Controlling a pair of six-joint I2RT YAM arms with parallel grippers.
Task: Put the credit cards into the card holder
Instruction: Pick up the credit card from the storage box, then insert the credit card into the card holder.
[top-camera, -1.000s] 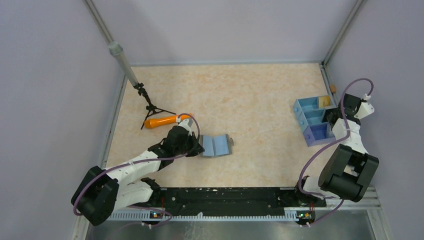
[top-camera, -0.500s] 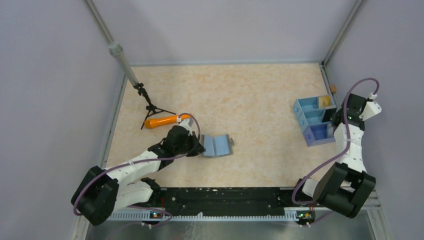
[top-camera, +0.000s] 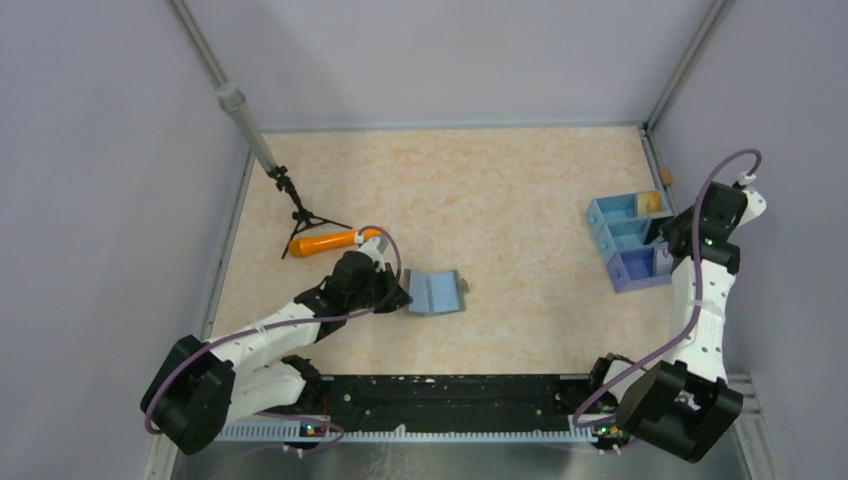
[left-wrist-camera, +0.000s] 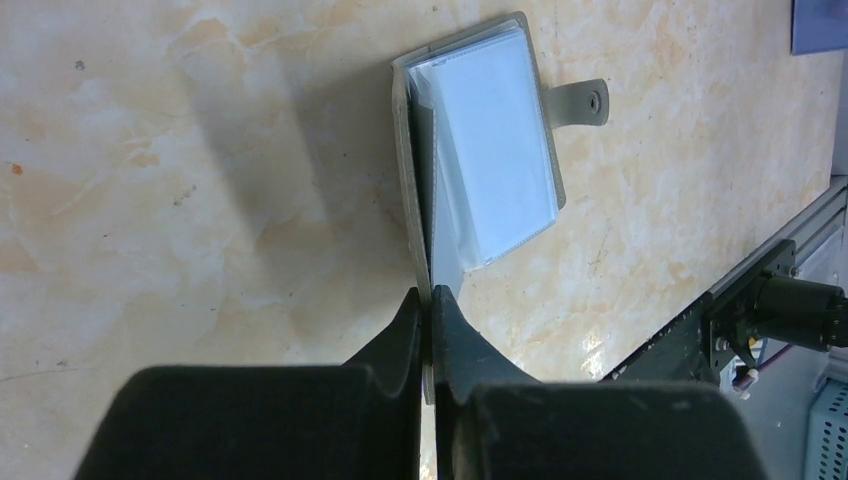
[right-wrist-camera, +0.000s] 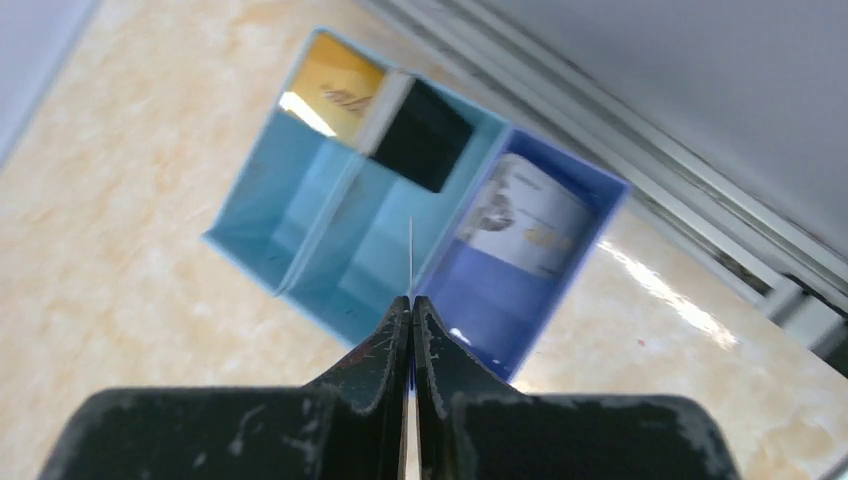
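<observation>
credit card (right-wrist-camera: 411, 255) edge-on, face hidden

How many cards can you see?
4. A gold card, a black card and a white printed card sit in the blue plastic compartment tray. The right gripper pinches a thin card edge-on. The grey folding wallet may hide more.

Beige marbled surface (top-camera: 520, 210) lies open between the grey folding wallet (top-camera: 434, 291) and the blue and lilac compartment tray (top-camera: 603, 226); a black tripod (top-camera: 300, 215) and an orange carrot-shaped stick (top-camera: 322, 243) crowd the far left.
</observation>
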